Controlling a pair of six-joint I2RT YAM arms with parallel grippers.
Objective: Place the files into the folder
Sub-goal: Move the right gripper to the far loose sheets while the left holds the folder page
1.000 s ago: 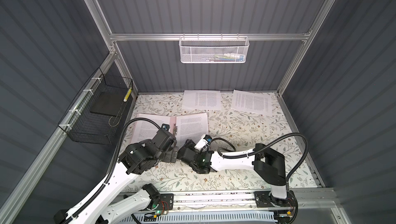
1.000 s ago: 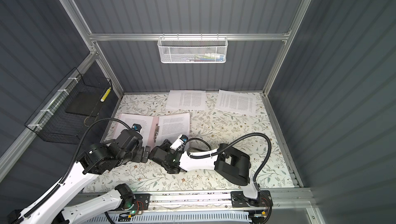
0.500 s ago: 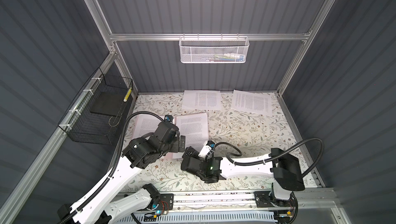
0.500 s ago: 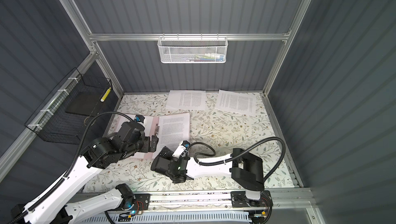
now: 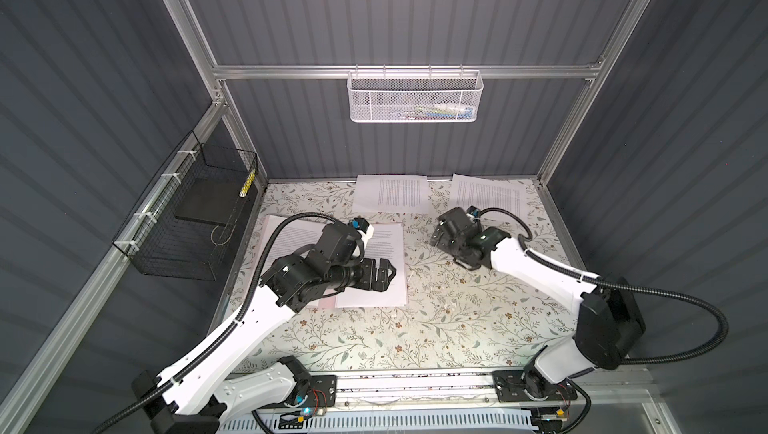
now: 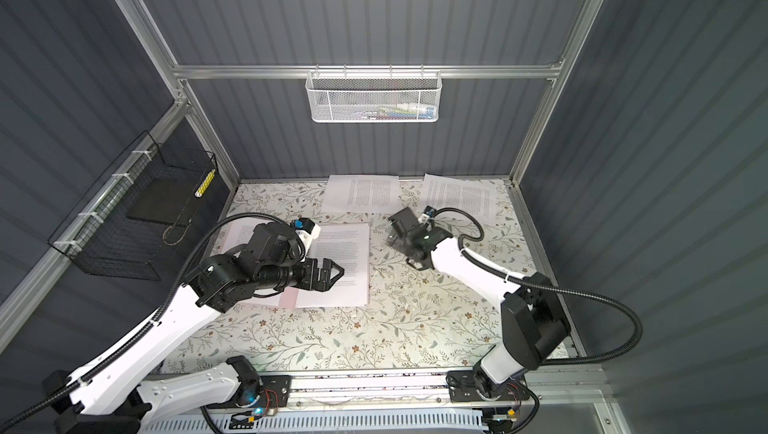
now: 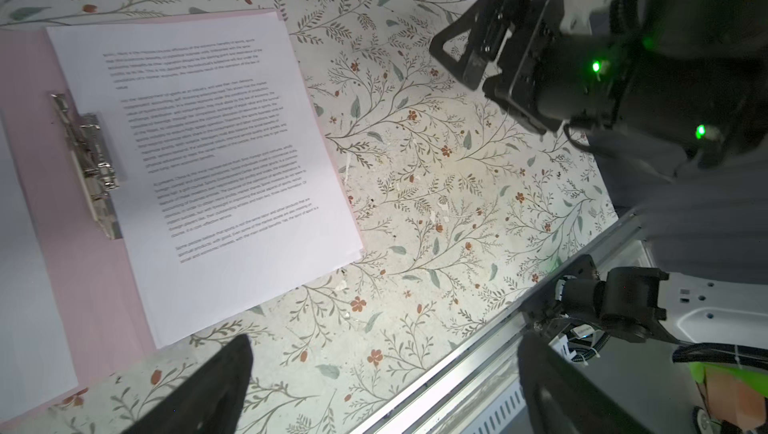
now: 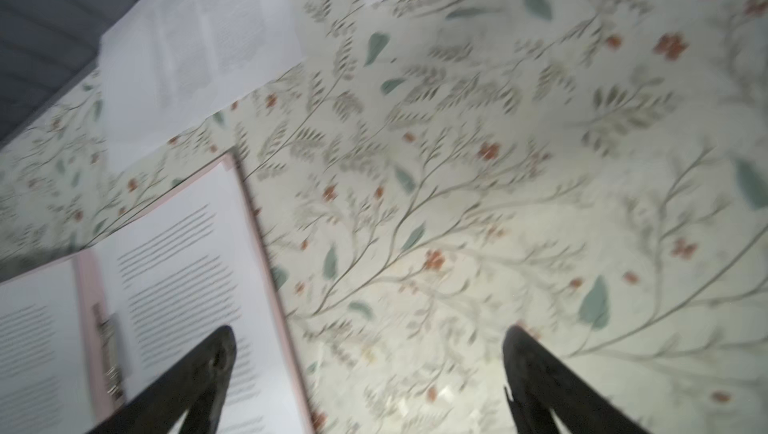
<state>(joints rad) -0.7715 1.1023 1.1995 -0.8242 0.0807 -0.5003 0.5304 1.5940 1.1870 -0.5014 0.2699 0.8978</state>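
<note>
The left gripper (image 7: 382, 342) has its fingers (image 7: 224, 382) spread wide with nothing between them. In both top views it (image 5: 380, 278) points right from a level forearm and hangs over the near left part of the sheet (image 5: 386, 241) on the folder's right half. The wrist view shows that sheet (image 7: 208, 162) clear of the fingers.

The right gripper (image 8: 370, 332) is also spread and empty. Its wrist view is blurred. In a top view it (image 6: 399, 224) sits over bare floral cloth, right of the folder and just near of the far right loose sheet (image 6: 461, 197). Its arm reaches far and left from the near right base.

The folder (image 7: 37, 162) lies open on the left of the table (image 5: 436, 320). In the top views the left arm covers its spine, so only a pink strip (image 5: 326, 301) shows at its near edge. The left wrist view alone shows the metal clip (image 7: 89, 158) sharply. It runs along the spine beside the edge of the right-half sheet, and whether it grips the sheet I cannot tell. That sheet lies slightly askew. A second sheet (image 5: 286, 232) rests on the left half.

Only the top views show both remaining files whole. One (image 5: 392, 199) lies at the far middle, and the far right sheet (image 5: 490, 199) is beside it. Both are flat against the far wall and well apart from the folder. The right wrist view catches parts of both of them (image 8: 187, 50), along with the folder's far right corner.
</note>
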